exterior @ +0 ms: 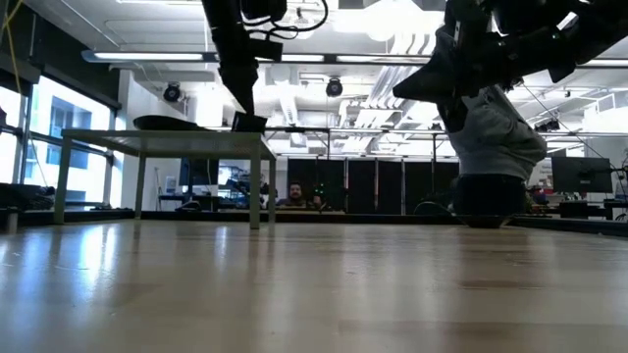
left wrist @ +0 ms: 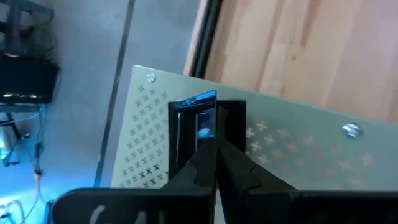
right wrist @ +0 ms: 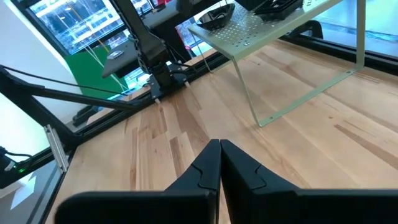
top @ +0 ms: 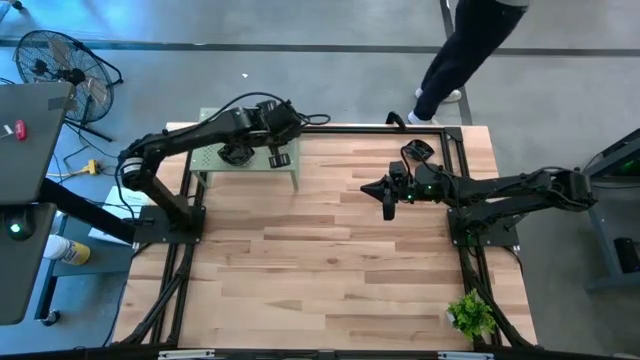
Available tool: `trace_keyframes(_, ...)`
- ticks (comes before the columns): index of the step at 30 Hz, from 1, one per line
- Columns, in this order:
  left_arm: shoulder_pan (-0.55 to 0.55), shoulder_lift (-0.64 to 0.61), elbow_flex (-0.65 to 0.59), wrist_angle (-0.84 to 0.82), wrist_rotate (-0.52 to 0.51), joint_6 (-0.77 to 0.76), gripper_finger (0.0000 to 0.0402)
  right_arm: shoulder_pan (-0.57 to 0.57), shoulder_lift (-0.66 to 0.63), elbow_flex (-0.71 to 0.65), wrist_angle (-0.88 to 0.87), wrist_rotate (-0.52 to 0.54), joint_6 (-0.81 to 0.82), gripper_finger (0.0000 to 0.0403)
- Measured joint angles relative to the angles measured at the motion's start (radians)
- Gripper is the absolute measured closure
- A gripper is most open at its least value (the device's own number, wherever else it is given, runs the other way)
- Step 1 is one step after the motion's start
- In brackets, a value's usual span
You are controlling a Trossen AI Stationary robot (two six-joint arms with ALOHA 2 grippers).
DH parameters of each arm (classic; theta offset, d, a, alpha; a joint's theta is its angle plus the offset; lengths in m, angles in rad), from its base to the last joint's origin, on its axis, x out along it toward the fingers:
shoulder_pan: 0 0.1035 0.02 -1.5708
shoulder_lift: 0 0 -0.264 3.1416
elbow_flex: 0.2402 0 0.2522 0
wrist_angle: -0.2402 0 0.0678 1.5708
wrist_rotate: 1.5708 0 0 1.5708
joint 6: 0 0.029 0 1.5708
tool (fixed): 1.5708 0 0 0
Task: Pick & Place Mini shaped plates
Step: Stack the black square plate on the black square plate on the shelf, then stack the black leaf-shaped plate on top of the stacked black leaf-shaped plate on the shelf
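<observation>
A small pale-green perforated table (top: 255,172) stands at the far left of the wooden table. On it lies a round black mini plate (top: 235,153); the right wrist view shows a second dark plate (right wrist: 273,6) beside the round one (right wrist: 214,15). My left gripper (top: 278,155) hovers over the green table's right part, shut on a square glossy black mini plate (left wrist: 194,124). In the low view that plate (exterior: 248,122) hangs just at the level of the green top. My right gripper (top: 388,203) waits shut above the wood at the right, holding nothing. My left gripper pinches the square plate by one edge (left wrist: 202,149) between its two fingers (left wrist: 239,171). The fingers slant down from the table's left and near side. The plate stands on edge beyond the fingertips, over the perforated top (left wrist: 292,146); whether it touches that top I cannot tell.
A black frame rail (top: 380,128) runs around the wooden table. A small green plant (top: 471,315) stands at the near right corner. A person (top: 455,60) walks past the far edge. Bare wood (top: 320,270) fills the middle and near part.
</observation>
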Motion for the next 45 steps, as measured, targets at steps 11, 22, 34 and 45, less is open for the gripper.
trace_keyframes(11, 0.000, 0.000, -0.013, 0.019, -0.012, -0.009, 0.0389, 0.000, 0.000, 0.000, 0.002, 0.004, -0.011, 0.0400)
trace_keyframes(22, -0.002, 0.000, -0.011, 0.003, -0.012, -0.069, 0.0334, 0.000, 0.000, 0.000, 0.004, 0.004, -0.011, 0.0400)
trace_keyframes(34, -0.026, -0.133, -0.056, 0.223, 0.342, -0.354, 0.0393, 0.000, 0.000, 0.000, 0.004, 0.006, 0.000, 0.0401)
trace_keyframes(45, -0.135, -0.308, -0.332, 0.547, 0.393, -0.475, 0.0401, -0.133, 0.000, 0.176, -0.359, 0.071, 0.028, 0.0400)
